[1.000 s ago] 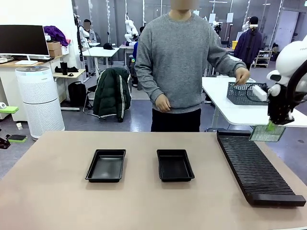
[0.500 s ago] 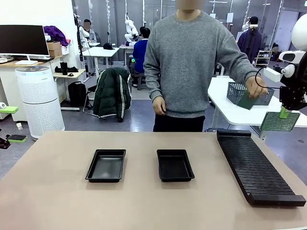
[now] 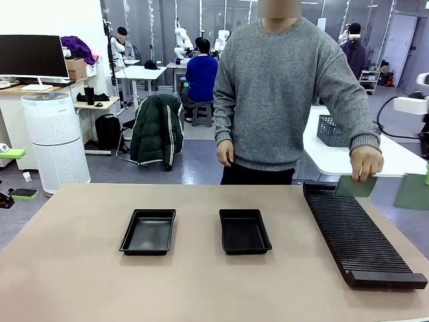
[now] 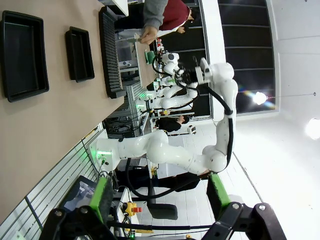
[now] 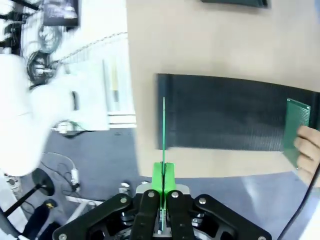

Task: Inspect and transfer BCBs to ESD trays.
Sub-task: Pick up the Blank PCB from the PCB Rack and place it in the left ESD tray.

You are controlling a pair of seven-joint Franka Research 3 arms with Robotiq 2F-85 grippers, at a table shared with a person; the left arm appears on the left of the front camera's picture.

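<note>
1. The right gripper [image 5: 163,175] has its jaws pressed together on a BCB [image 5: 163,125], pinching one edge between the green pads. In the right wrist view the board is edge-on, a thin green line rising from the jaws.
2. In the front view this BCB [image 3: 412,191] hangs in the air at the picture's right edge, off the counter [image 3: 80,268].
3. The person's hand [image 3: 366,163] holds a second BCB [image 3: 354,186] just above the far end of the long black slotted rack [image 3: 355,231].
4. The left gripper [image 4: 160,197] has its jaws spread wide, with nothing between the pads.
5. One ESD tray [image 3: 148,233] and the other ESD tray [image 3: 244,231] lie side by side mid-counter, apart from each other and left of the rack.
</note>
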